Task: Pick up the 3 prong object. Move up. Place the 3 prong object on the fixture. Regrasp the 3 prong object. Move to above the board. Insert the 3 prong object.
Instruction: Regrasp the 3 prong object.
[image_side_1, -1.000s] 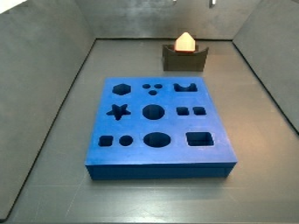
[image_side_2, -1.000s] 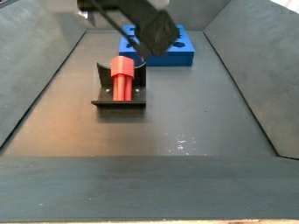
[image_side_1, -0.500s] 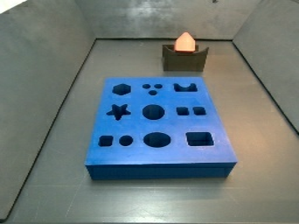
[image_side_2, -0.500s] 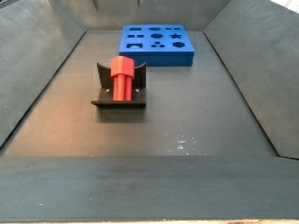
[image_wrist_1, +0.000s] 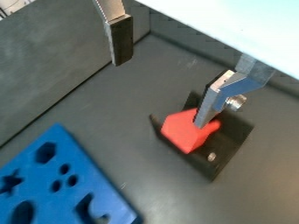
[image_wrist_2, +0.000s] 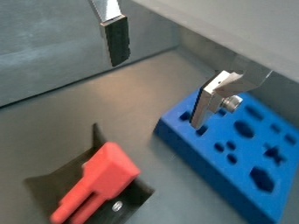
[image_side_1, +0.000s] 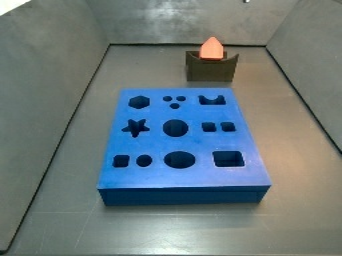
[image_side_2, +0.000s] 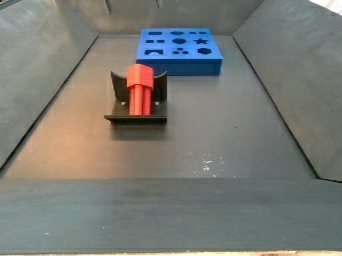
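Meanwhile the gripper is hanging high over the floor with its jaws spread and empty, while the 3 prong object is resting on the fixture, apart from the board.

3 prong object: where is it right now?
The 3 prong object rests in the fixture, apart from the board. The open end effector is above it, empty, seen only in wrist views.

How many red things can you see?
1. The 3 prong object is the only red piece; it lies on the fixture, apart from the blue board. The open gripper hangs above, holding nothing. None seems hidden.
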